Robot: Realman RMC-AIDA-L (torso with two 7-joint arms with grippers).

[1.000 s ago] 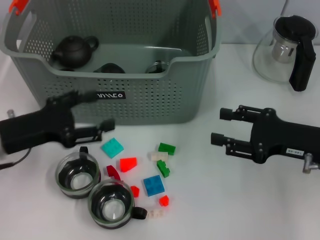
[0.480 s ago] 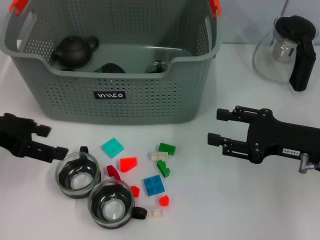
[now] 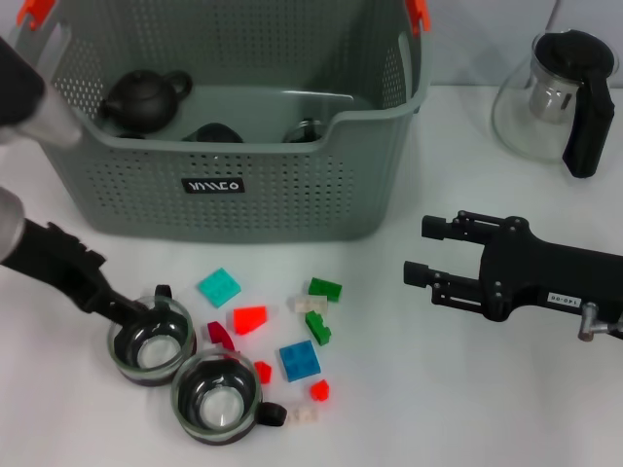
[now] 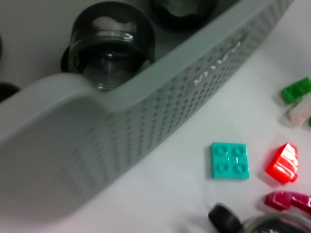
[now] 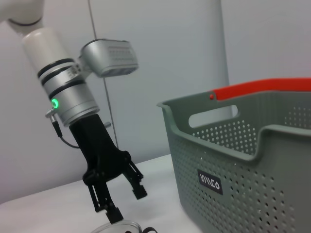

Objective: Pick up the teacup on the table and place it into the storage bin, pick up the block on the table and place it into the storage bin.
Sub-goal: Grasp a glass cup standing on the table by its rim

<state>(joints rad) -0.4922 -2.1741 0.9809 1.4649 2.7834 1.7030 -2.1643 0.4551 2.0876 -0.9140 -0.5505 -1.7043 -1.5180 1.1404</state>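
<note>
The storage bin [image 3: 224,126] at 12 o'clock holds a teapot and cups. Two teacups [image 3: 151,339] and all blocks [image 3: 299,360] remain on the table. The left gripper [image 3: 131,309], jaws open, is above one cup's rim. The right gripper [image 3: 421,249] waits, jaws open.

White table [image 3: 438,389] — pale panelled wall [image 5: 160,58]

The storage bin [image 3: 292,199] is being shown in grey, perforated with rows of small holes, with orange-red handle clips [image 3: 418,14] and a black label [image 3: 214,185] lettered in white. Blocks are being shown in teal [image 3: 219,287], red [image 3: 249,319], blue [image 3: 299,361] and green [image 3: 325,288]. Both grippers, left [image 3: 117,306] and right [image 3: 419,249], are being shown in black.
</note>
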